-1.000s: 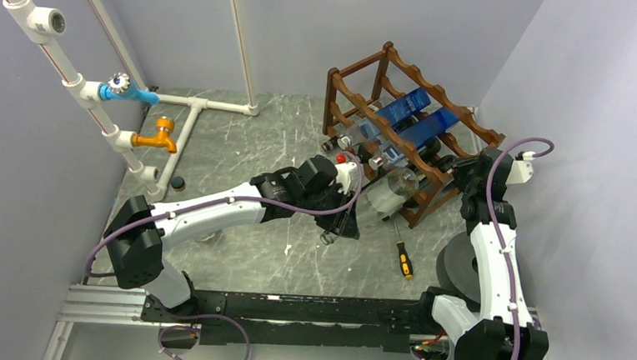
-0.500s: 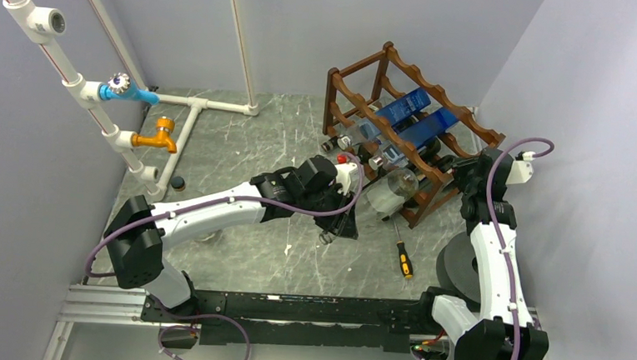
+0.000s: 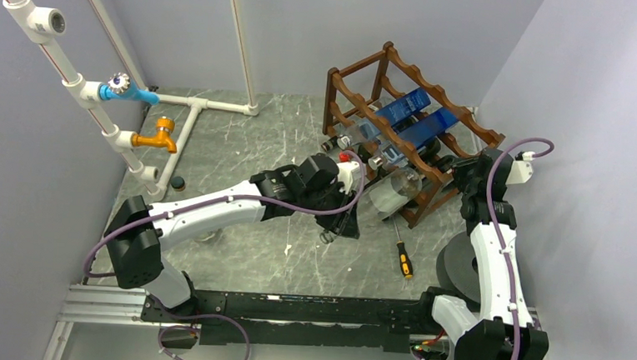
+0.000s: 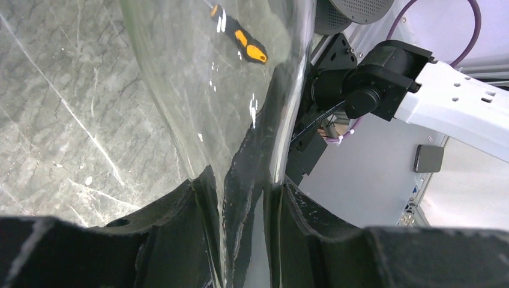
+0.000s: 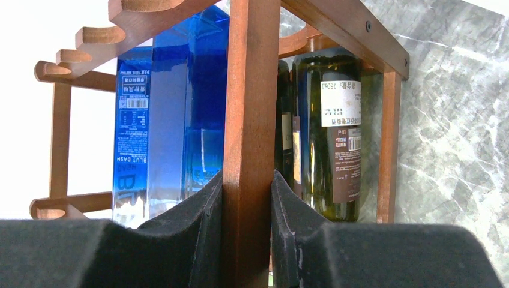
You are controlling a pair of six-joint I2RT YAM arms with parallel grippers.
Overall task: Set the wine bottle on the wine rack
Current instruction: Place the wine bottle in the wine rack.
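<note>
A clear glass wine bottle (image 3: 391, 194) lies nearly level, its base at the front of the low tier of the wine rack (image 3: 405, 75). Its neck is in my left gripper (image 3: 342, 219), which is shut on it. In the left wrist view the bottle (image 4: 204, 78) fills the middle of the frame, and the neck runs between the black pads of the left gripper (image 4: 245, 179). My right gripper (image 3: 466, 174) is at the rack's right end. In the right wrist view the right gripper (image 5: 247, 175) is shut on an upright wooden post (image 5: 249, 90) of the rack.
Blue bottles (image 3: 413, 115) and a dark green bottle (image 5: 333, 132) lie in the rack. An orange-handled screwdriver (image 3: 404, 259) lies on the marble floor beside a grey disc (image 3: 456, 272). White pipes with taps (image 3: 163, 133) stand at the left, a small black cap (image 3: 178, 183) near them.
My left arm has crept slightly upward with the bottle. The right arm has not moved.
</note>
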